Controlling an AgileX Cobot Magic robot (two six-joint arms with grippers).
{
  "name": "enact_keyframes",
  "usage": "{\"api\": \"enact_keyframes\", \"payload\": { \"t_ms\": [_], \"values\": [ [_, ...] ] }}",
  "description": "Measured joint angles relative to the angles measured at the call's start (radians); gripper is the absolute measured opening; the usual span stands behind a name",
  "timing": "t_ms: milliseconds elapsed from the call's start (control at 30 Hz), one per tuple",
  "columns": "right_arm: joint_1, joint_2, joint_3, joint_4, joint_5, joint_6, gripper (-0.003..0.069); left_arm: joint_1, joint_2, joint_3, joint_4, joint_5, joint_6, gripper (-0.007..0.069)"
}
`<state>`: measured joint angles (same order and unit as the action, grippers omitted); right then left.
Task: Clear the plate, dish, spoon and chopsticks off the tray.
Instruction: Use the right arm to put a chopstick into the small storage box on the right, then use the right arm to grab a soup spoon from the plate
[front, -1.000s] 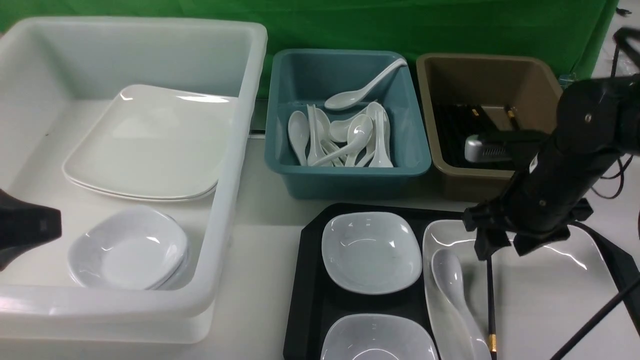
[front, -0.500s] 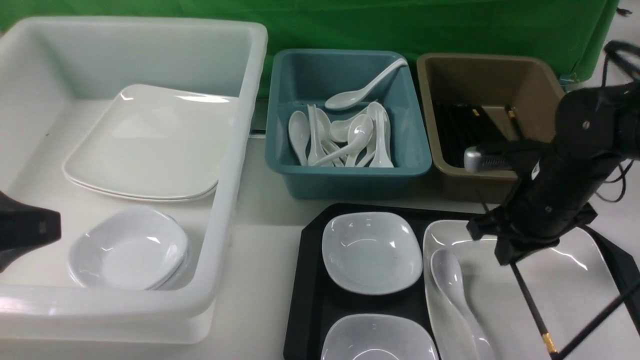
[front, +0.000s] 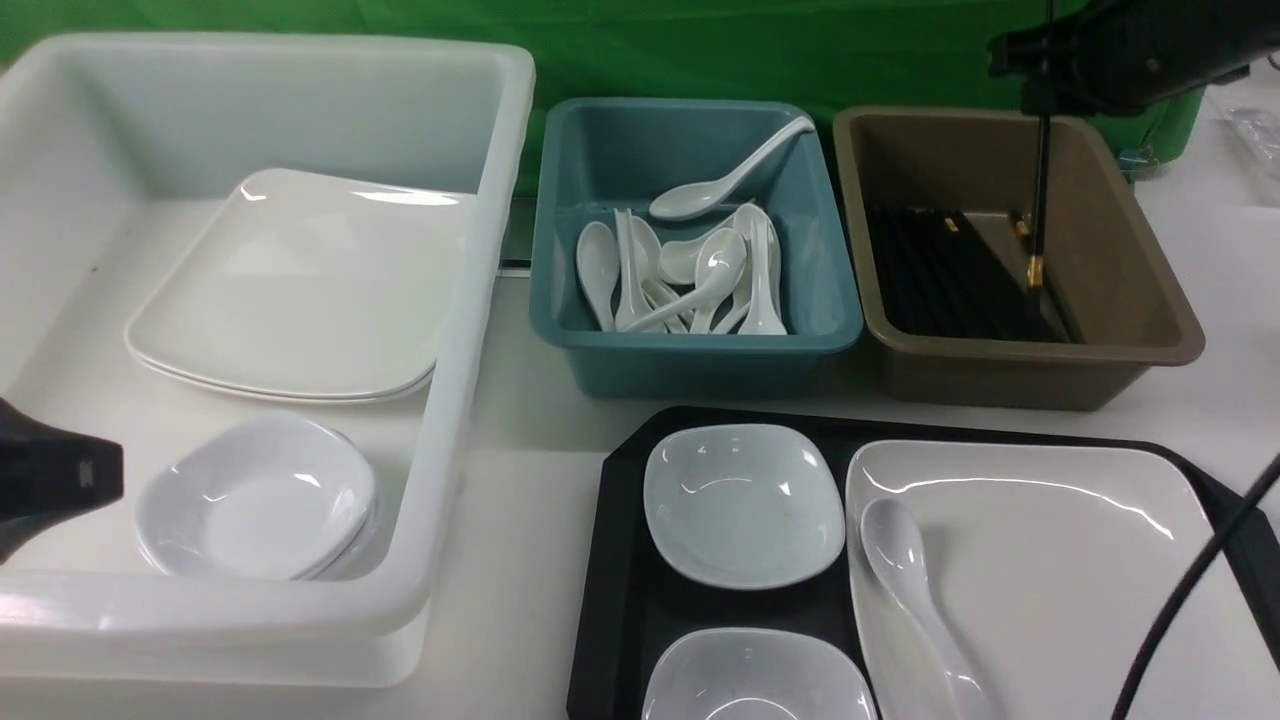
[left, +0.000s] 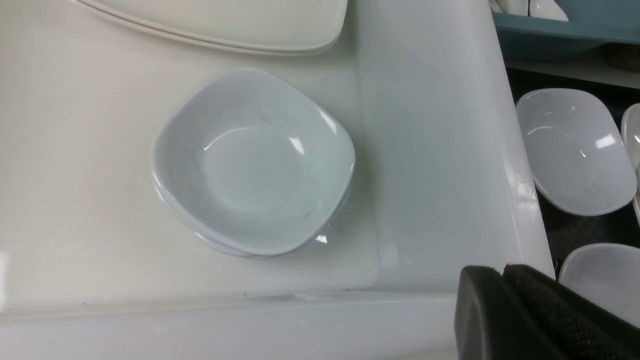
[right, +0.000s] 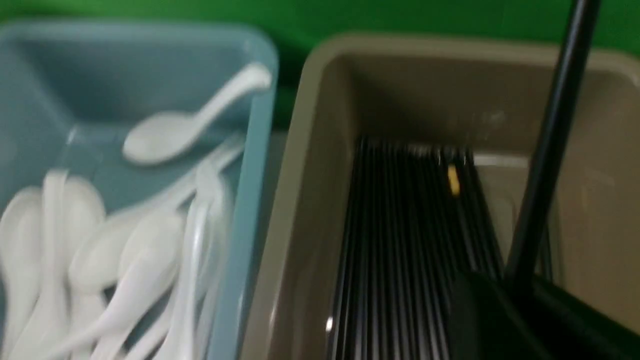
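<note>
Jaws pinch chopsticks (front: 1039, 190) above brown tub (front: 1000, 382)

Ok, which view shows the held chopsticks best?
Front view: the chopsticks hang partly below the right gripper over the brown tub, gold band visible. Right wrist view shows only a blurred black shaft; left wrist view shows none.

A green cloth backdrop (front: 690, 45) is hanging across the rear of the scene; a white tabletop (front: 520, 500) is spreading beneath it, catching soft, even light.
</note>
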<state>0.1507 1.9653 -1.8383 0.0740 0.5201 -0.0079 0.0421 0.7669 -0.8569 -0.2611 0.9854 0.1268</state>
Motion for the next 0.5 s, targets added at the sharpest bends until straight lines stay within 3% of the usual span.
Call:
{"api": "enact_keyframes", "payload": {
  "t_ms": [33,133,233,300,367,400,467,500],
  "values": [
    [0.0,0.0,-0.007,0.0,0.0,0.0,0.0091,0.0,0.0,0.0,0.0,0.003,0.0,0.0017],
    [-0.001,0.087,-0.072,0.0,0.004,0.008,0.0185,0.0,0.0,0.0,0.0,0.023,0.0,0.0017],
    [-0.001,0.129,-0.086,0.002,0.108,0.015,0.037,0.0,0.0,0.0,0.0,0.045,0.0,0.0017],
    [-0.002,0.125,-0.088,0.001,0.221,0.014,0.0419,0.0,0.0,0.0,0.0,0.045,0.0,0.0017],
    [-0.003,0.114,-0.091,0.001,0.314,-0.001,0.0388,0.0,0.0,0.0,0.0,0.044,0.0,0.0017],
    [-0.003,0.1,-0.091,0.001,0.407,-0.029,0.0311,0.0,0.0,0.0,0.0,0.039,0.0,0.0017],
    [0.0,0.085,-0.091,0.001,0.471,-0.052,0.0237,0.0,0.0,0.0,0.0,0.034,0.0,0.0017],
    [0.003,0.068,-0.09,0.001,0.561,-0.08,0.0139,0.0,0.0,0.0,0.0,0.028,0.0,0.0017]
  ]
}}
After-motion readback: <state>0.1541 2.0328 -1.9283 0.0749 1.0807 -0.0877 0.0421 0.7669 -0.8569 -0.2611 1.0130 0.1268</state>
